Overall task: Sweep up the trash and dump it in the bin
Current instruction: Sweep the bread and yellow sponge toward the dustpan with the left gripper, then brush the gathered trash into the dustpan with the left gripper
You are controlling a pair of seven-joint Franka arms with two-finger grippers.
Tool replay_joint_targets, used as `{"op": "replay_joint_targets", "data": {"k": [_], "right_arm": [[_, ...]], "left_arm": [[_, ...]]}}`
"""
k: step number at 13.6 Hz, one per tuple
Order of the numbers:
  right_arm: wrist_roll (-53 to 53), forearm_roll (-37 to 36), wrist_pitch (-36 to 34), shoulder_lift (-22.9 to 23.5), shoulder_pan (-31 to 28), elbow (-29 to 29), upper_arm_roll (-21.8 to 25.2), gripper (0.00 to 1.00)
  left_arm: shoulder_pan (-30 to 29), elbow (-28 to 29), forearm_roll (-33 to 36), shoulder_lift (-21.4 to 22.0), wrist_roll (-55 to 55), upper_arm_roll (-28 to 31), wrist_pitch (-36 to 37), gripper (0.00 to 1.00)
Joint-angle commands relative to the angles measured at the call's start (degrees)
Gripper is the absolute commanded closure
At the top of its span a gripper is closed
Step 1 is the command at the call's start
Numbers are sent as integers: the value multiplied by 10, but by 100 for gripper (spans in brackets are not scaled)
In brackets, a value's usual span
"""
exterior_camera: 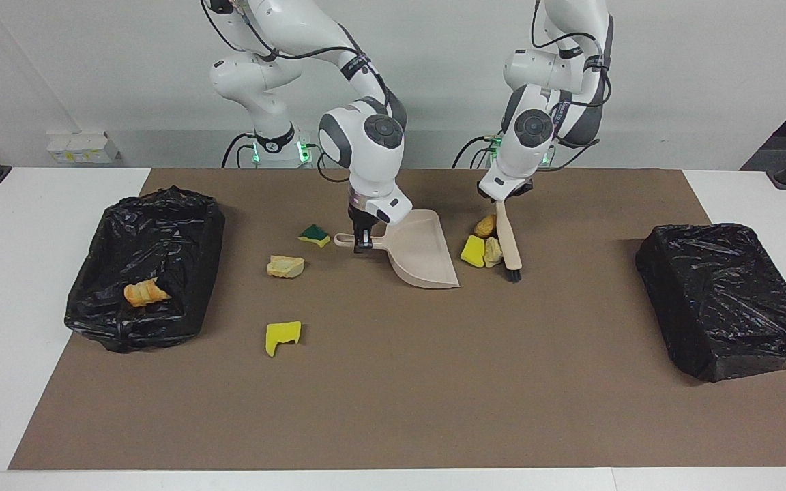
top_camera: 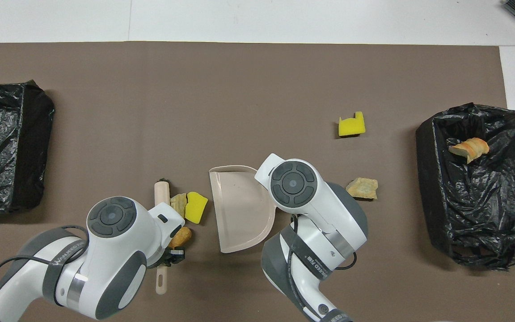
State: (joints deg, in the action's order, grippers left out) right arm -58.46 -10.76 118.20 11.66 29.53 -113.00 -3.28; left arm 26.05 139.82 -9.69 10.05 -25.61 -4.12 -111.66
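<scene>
Notched yellow sponge chunk [exterior_camera: 282,337] is lying alone; right gripper [exterior_camera: 363,244] is clamping smooth beige dustpan [exterior_camera: 423,249] handle, left gripper [exterior_camera: 502,200] is clamping brush [exterior_camera: 509,242].

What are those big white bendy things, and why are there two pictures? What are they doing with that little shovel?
The white bendy things are two robot arms with two-finger hands called grippers. Both pictures show one moment: one camera faces the robots across the table, the other looks down from above them.

The right gripper holds the handle of the "shovel", a beige dustpan resting on the brown mat. The left gripper holds a hand brush beside a small pile of scraps: a yellow sponge chunk, a beige lump and an orange-brown lump.

More scraps lie loose toward the right arm's end: a green-and-yellow sponge, a bread-like lump and another yellow chunk.

A bin lined with black plastic there already holds one orange lump. Another black bin sits at the left arm's end.
</scene>
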Motion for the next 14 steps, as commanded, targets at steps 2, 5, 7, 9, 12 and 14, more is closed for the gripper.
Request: {"op": "replay_joint_targets", "data": {"k": [2,5,7,9,12,14], "right_arm": [[-21,-14,5,-17,-11,-21,-3,100],[-21,-14,4,-17,-16,-21,-4,100],[-21,-14,4,-16,-16,-21,-3,100],[-21,-14,4,-16,-16,-21,-3,100],[-21,-14,6,-16,-16,-21,-3,100],[-21,-14,7,-16,-16,-21,-3,100]], "left_arm": [[61,-1,-63,6,-20,9,-40,100],[88,-56,-112,-30,-12,8,-52,100],[115,-88,-119,-42,-22,8,-51,100],[135,-106,-119,-32,-74,8,-24,100],[127,-102,-93,11,-220,10,76,100],[127,-95,-33,33,-295,10,133,100]]}}
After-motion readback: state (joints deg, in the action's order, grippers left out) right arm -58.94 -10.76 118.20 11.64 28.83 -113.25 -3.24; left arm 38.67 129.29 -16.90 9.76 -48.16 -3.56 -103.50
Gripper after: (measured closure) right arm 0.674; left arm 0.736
